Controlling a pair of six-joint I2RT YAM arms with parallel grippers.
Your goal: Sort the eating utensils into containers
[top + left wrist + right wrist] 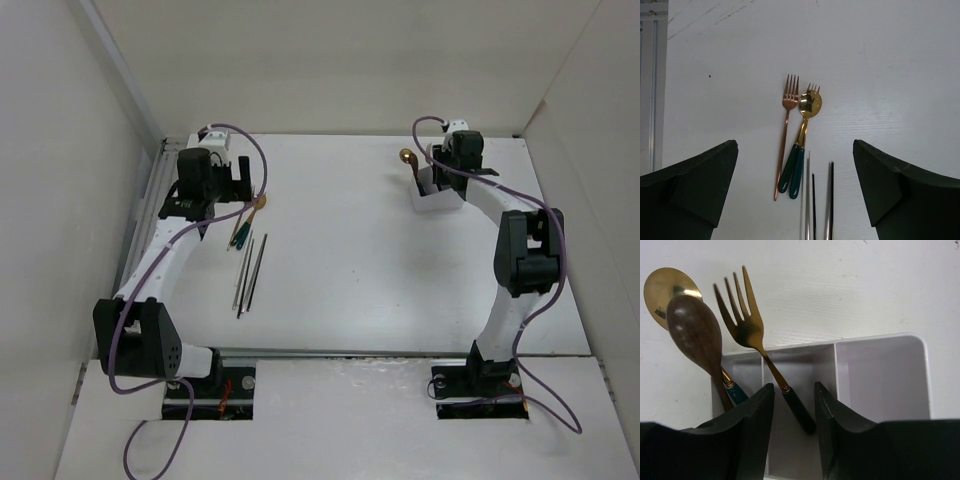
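My left gripper [236,182] [795,146] is open and empty above a group of utensils on the table. In the left wrist view these are a copper fork [785,125], a gold spoon [809,104] lying over a gold fork, both with dark green handles [796,172], and thin chopsticks [808,205]; the chopsticks also show in the top view [250,272]. My right gripper [441,172] [794,388] is open over the white divided box [432,203] [880,338]. Its fingers [757,410] flank a gold fork [746,325] leaning in the middle compartment. A gold spoon [657,287] and a brown spoon [694,332] lean in the left compartment.
White walls enclose the table on the left, back and right. A metal rail [150,200] runs along the left edge. Purple cables [258,160] loop over both arms. The box's right compartment [885,385] holds nothing.
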